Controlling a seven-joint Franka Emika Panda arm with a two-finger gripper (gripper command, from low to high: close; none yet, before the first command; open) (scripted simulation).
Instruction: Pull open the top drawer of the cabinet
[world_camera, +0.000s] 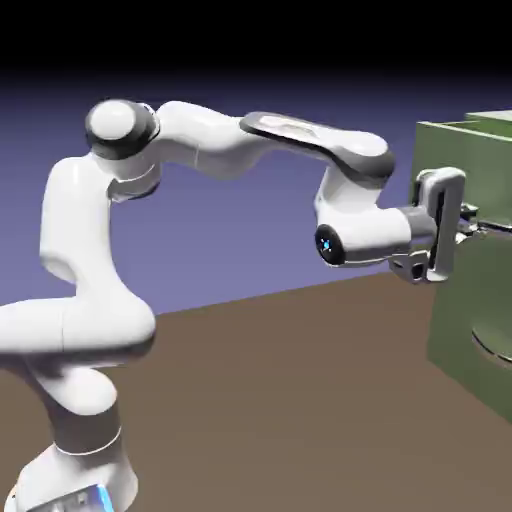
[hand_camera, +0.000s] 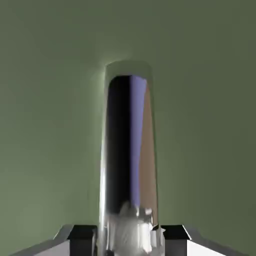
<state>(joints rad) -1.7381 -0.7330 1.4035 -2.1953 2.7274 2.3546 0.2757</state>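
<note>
The olive-green cabinet (world_camera: 470, 330) stands at the exterior view's right edge. My gripper (world_camera: 471, 223) reaches level against the top drawer (world_camera: 480, 165), whose upper front part seems to stick out a little past the front below. In the hand view the drawer front (hand_camera: 45, 125) fills the picture. Its handle (hand_camera: 129, 150) shows as a shiny upright bar mirroring blue and brown. The handle runs down between my two fingertips (hand_camera: 82, 234), which press on its sides. My gripper (hand_camera: 129, 236) is shut on it.
The lower drawer's curved handle (world_camera: 492, 345) sticks out of the cabinet front below my hand. The brown table (world_camera: 300, 400) stretches between the robot's base and the cabinet. The arm's elbow arches high over the table's middle.
</note>
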